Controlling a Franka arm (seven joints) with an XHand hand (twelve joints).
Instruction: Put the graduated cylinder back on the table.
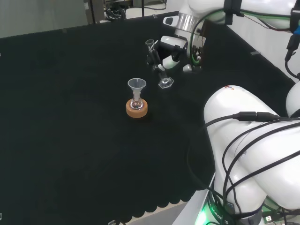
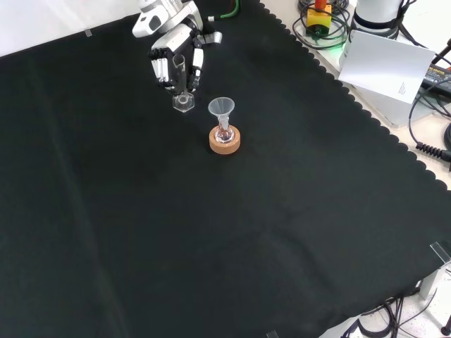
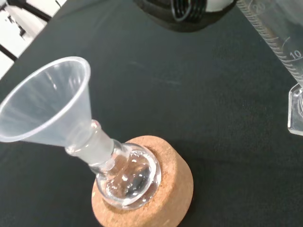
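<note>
A: One graduated cylinder (image 1: 157, 65) is at upper centre of the head view, its hexagonal foot (image 1: 166, 83) above the black worktop (image 1: 70, 117).

B: And the hand (image 2: 176, 60)?

A: Upper left of the front view, fingers (image 2: 163, 69) curled round the cylinder's tube.

B: Nearby?

A: A funnel (image 2: 222, 108) in a small flask (image 3: 125, 177) on a cork ring (image 2: 225, 142), just beside the foot.

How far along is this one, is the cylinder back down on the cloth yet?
Nearly done. The graduated cylinder is tilted, and its base is still above the black cloth beside the flask with funnel on its cork ring. In hand: the hand is curled round it. Left: straightening it, lowering it to the cloth, letting go and drawing back.
</note>
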